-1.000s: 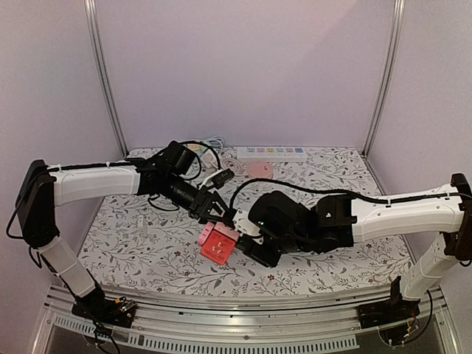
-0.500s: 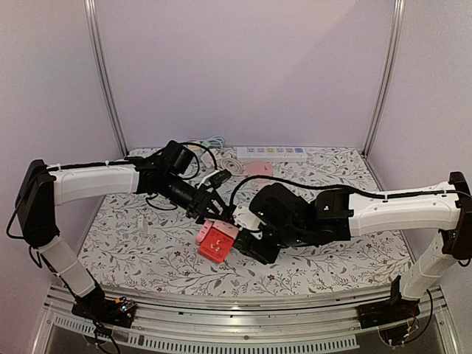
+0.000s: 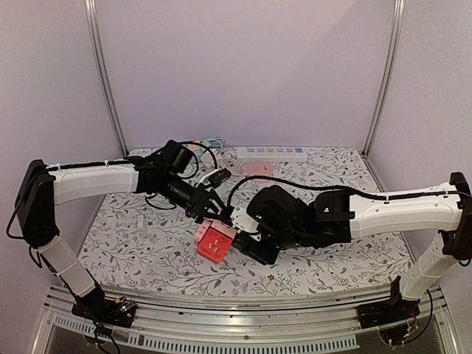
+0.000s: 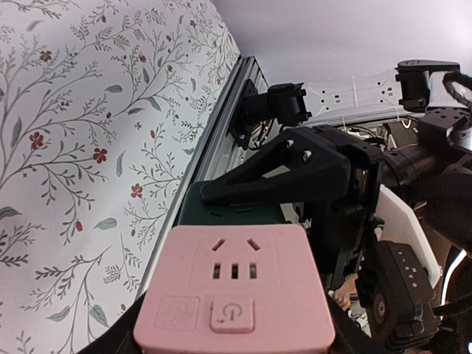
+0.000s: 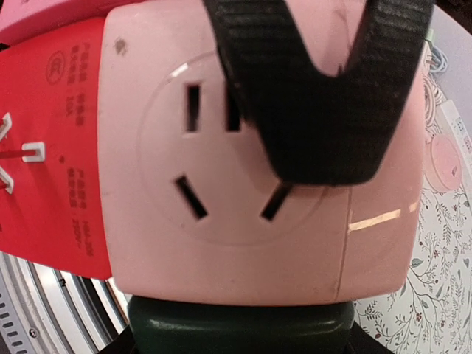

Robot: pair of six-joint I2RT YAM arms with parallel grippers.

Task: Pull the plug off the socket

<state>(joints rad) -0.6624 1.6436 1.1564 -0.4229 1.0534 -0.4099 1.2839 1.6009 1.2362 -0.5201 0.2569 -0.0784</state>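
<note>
Floral-patterned table (image 3: 147,258) enclosed by plain lilac walls (image 3: 243,66) and aluminium posts (image 3: 103,74).

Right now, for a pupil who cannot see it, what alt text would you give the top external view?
Two white-and-black robot arms reach inward, the left fingers and right fingers meeting at a pink and red cube-shaped socket block at the middle of a floral-patterned table. A white power strip lies at the back.
</note>
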